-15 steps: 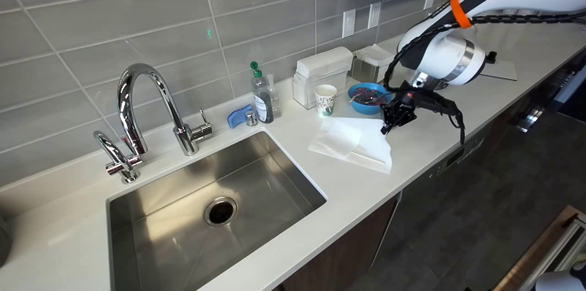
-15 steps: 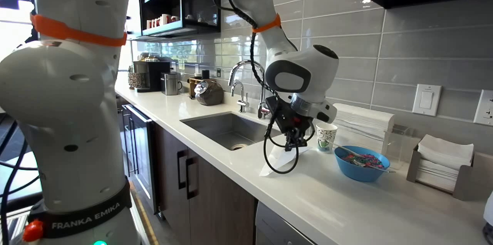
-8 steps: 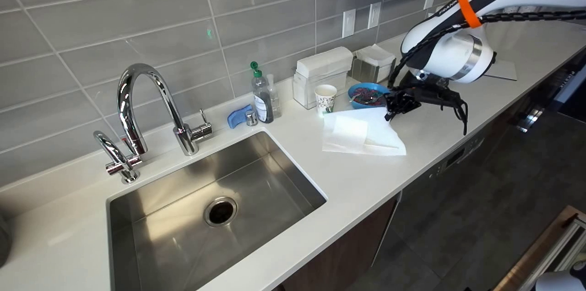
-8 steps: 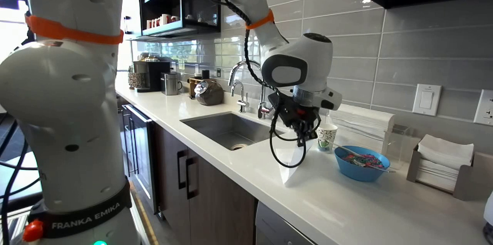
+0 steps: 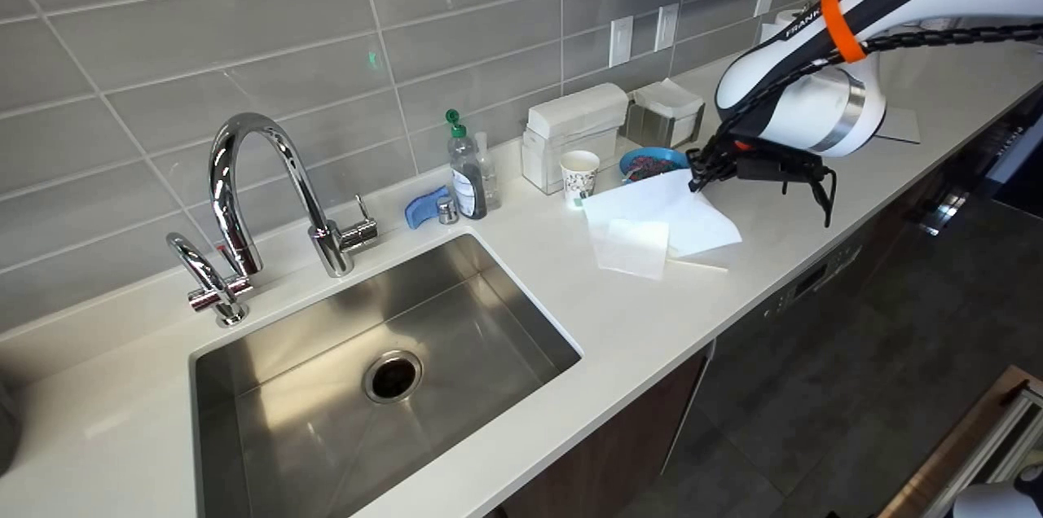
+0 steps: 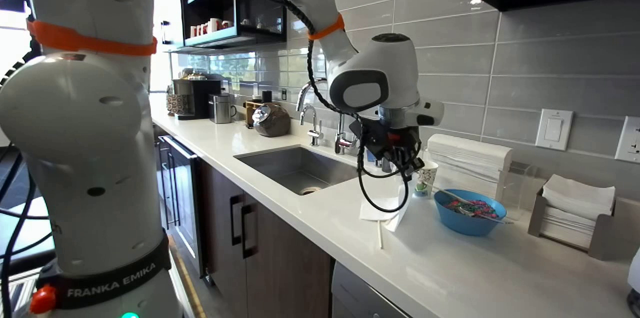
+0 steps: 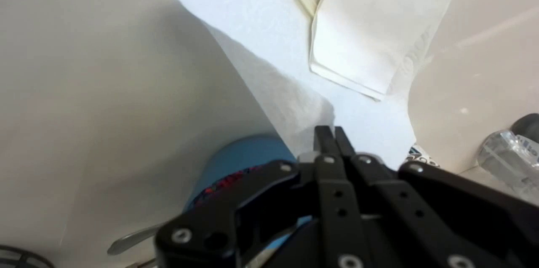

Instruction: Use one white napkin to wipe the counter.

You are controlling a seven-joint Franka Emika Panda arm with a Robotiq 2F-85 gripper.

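Observation:
A thin white napkin (image 5: 688, 208) hangs from my gripper (image 5: 695, 184), one edge pinched between the fingertips, above the counter (image 5: 619, 331). In the wrist view the fingers (image 7: 330, 131) are nearly together, with the napkin (image 7: 261, 11) spread below them. A smaller folded white napkin (image 5: 638, 248) overlaps its lower part; in the wrist view the folded napkin (image 7: 374, 28) covers some of the sheet. I cannot tell exactly how much of the held napkin still touches the counter. A thin pale stick (image 6: 380, 235) lies beside the folded napkin.
A blue bowl (image 6: 467, 225) with colourful contents and utensils stands close to my gripper. A paper cup (image 5: 579, 176), a white box-shaped dispenser (image 5: 574, 127) and a napkin holder (image 6: 602, 238) stand near the wall. The steel sink (image 5: 534, 339) lies beyond the napkins, with a soap bottle (image 5: 468, 176) behind.
My gripper has moved up and back from the sink, lifting the napkin's edge off the counter. The folded napkin has shifted a little the same way, and the stick now shows on the counter.

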